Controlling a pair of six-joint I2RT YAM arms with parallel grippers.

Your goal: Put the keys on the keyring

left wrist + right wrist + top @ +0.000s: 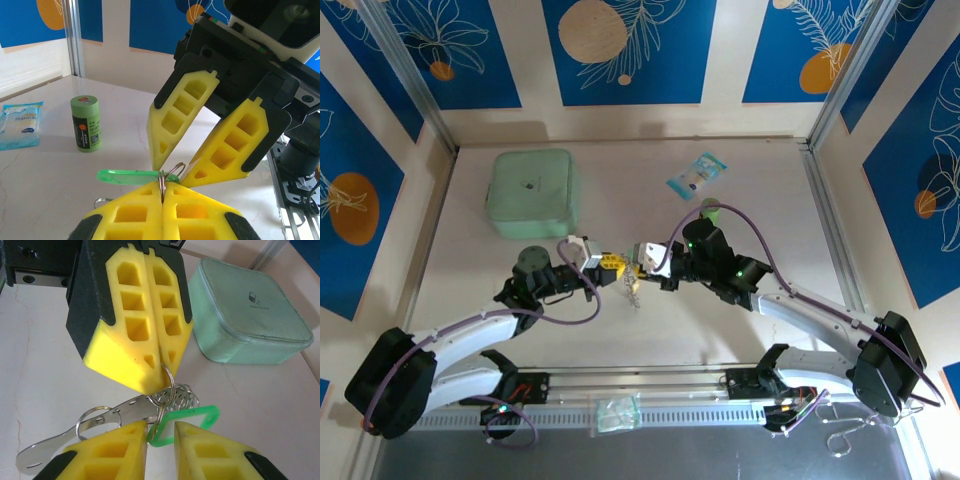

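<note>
Green-headed key (195, 421) at lower centre, between fingers of the spread right gripper (161, 434): close squarely on it, with left gripper (160, 372) pressed together, pinching the keyring (172, 385) steady mid-frame.

Nothing clear enough to read. On the green cylinder (86, 124), a dark label with an orange band and tiny white print, too small to make out. On the blue and white packet (20, 125), just a blurry blue mark. On the pale green pouch (250, 315), a little dark sign, too tiny to read.
</note>
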